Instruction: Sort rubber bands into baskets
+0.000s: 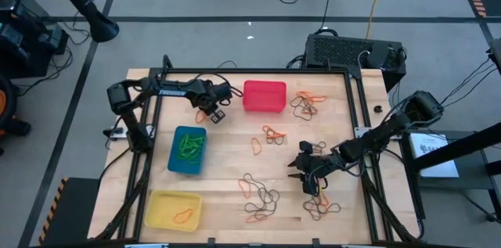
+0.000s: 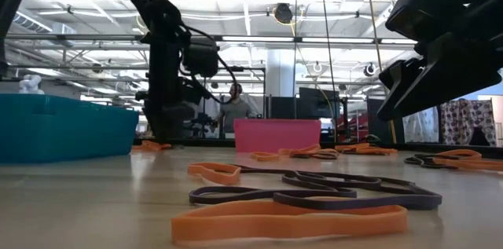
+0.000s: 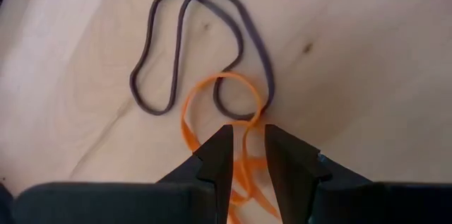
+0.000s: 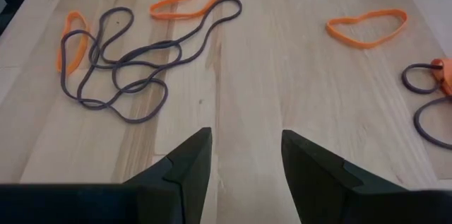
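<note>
My left gripper points down at the table between the blue basket and the red basket. It is narrowly open, with an orange rubber band running between its fingertips. A dark rubber band lies flat beside it, looped under the orange one. My right gripper hovers open over bare wood, with nothing between its fingers. The yellow basket stands at the near left with an orange band in it. Green bands lie in the blue basket. My left gripper comes from above with its two fingers on either side of the orange band's near strands. A gap shows between the fingers; whether they touch the band, I cannot tell. The band's far loop lies flat on the table.
Loose orange and dark bands lie in clusters at the far right, the middle, the near middle and the near right. A black frame rail borders the table. In the low view, bands lie close to the camera.
</note>
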